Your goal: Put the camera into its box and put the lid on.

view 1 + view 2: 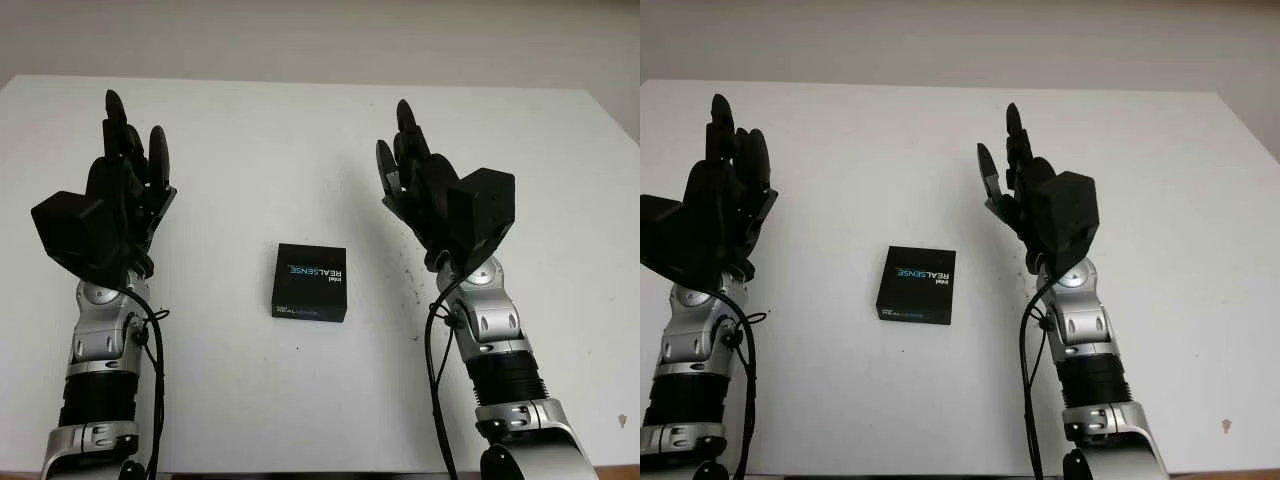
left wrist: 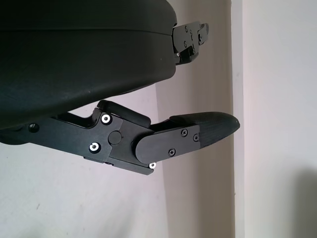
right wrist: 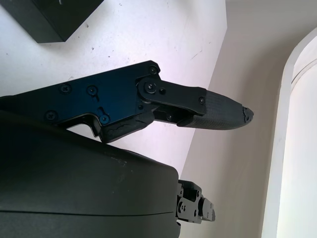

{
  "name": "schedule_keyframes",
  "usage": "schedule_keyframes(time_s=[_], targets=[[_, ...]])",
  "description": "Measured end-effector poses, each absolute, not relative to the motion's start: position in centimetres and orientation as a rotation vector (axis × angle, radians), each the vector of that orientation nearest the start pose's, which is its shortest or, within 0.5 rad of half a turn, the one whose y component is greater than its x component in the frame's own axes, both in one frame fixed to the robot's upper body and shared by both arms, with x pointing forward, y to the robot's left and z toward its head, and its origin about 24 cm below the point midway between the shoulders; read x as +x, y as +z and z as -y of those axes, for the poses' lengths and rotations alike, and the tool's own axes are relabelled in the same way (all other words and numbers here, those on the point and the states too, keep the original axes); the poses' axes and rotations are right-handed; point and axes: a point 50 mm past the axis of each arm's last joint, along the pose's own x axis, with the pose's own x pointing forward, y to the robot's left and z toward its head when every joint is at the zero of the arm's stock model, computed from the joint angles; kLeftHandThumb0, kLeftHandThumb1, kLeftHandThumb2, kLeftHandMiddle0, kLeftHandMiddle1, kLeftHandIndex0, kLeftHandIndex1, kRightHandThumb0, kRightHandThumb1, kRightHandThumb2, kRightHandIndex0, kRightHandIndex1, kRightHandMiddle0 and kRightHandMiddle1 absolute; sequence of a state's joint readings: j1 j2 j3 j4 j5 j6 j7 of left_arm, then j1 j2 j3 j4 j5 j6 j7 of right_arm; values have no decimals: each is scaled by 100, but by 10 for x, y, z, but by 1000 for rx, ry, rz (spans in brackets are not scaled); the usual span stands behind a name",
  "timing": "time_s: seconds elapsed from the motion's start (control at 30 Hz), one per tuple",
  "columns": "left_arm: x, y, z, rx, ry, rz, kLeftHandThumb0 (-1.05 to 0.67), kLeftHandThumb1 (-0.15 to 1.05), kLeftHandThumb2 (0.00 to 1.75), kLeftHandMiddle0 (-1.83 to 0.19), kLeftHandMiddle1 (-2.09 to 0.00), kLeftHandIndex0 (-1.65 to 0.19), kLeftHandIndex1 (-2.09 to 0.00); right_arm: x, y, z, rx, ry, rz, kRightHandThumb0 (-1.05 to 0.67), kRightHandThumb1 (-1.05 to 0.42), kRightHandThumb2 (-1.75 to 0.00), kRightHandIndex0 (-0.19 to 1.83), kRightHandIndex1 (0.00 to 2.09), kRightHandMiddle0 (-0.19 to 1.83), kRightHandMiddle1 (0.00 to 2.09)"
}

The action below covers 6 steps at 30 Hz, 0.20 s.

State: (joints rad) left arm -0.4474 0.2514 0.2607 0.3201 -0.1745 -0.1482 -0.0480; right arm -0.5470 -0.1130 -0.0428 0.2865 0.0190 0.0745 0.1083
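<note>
The left hand (image 1: 125,165), matte black with screwed plates, is raised above the table's left side, open and holding nothing. The right hand (image 1: 420,175), of the same build, is open above the right side. Between them, well apart from both, lies a flat, square black box (image 1: 310,281) with its lid on (its top reads "REALSENSE" in blue and white letters). It sits on a smooth white table (image 1: 250,130), lightly speckled near the right arm. A pale wall (image 1: 320,35) runs behind.
</note>
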Motion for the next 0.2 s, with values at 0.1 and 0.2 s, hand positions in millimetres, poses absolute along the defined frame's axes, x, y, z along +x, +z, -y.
schedule_keyframes(time_s=[0.1,0.2], targets=[[326,126,-236,-32,139,347,-75,105,60,19,0,19,0,349,127,140,-100,162,166,-77,-105,-65,-19,0,-19,0],[326,127,-235,-59,128,363,-76,105,58,19,0,19,0,349,127,140,-99,155,166,-76,-105,-65,-19,0,-19,0]])
